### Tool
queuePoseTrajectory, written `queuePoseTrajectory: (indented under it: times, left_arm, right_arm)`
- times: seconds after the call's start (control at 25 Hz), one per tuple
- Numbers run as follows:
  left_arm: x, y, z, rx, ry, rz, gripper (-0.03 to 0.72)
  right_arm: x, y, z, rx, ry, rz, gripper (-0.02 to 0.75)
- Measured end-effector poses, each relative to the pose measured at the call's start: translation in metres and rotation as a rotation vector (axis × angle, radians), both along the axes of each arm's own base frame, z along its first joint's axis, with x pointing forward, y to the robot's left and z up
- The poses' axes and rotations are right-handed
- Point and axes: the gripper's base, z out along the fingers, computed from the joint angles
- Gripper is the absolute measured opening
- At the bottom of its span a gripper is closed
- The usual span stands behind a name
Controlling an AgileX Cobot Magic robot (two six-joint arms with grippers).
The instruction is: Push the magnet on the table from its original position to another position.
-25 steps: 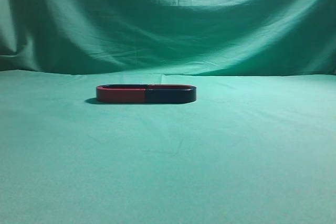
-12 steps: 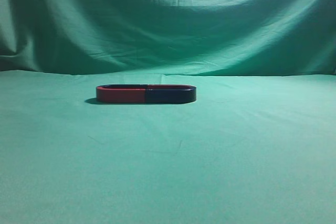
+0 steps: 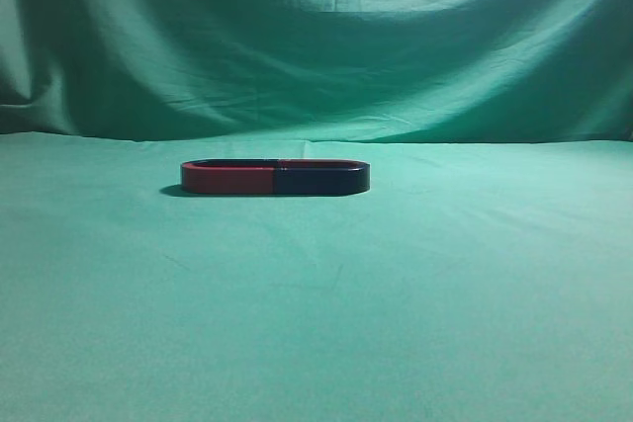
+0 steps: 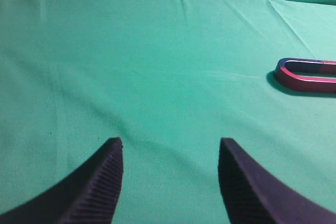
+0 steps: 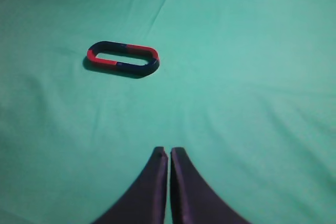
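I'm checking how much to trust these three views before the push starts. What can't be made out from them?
- Exterior view: neither arm shows; both are out of frame.
- Exterior view: seen at table height, the navy magnet and red magnet look like one bar; their U shapes are foreshortened.
- Left wrist view: the frame's right edge cuts off the magnets; only the left end shows.
- Right wrist view: the right pincer fingertips' contact is unclear.

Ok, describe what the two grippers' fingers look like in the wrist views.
The left gripper has two dark, almost black fingers that curve and taper toward the tips, with fine ribbed grooves on their inner faces. The right gripper has the same dark curved, tapering fingers. No cables, markings or arm links show in any view.
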Motion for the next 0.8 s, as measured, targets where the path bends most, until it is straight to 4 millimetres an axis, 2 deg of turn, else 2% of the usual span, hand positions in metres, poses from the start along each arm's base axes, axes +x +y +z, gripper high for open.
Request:
queuePoseTrajectory:
  times: [0.24, 0.44, 0.6, 0.8]
  left_arm:
    - [0.000, 0.000, 0.000, 0.000, 0.000, 0.000, 0.372]
    - [0.000, 0.000, 0.000, 0.000, 0.000, 0.000, 0.372]
    - [0.000, 0.000, 0.000, 0.000, 0.000, 0.000, 0.372]
    - [0.000, 0.000, 0.000, 0.000, 0.000, 0.000, 0.372]
  right_arm:
    - [-0.009, -0.011, -0.039, -0.004, -0.176, -0.035, 0.000]
    - [-0.009, -0.020, -0.074, 0.032, -0.396, -0.193, 0.000]
    - [-0.007, -0.026, -0.110, 0.014, -0.427, -0.339, 0.000]
    - [-0.003, -0.029, -0.149, -0.013, -0.348, -0.427, 0.000]
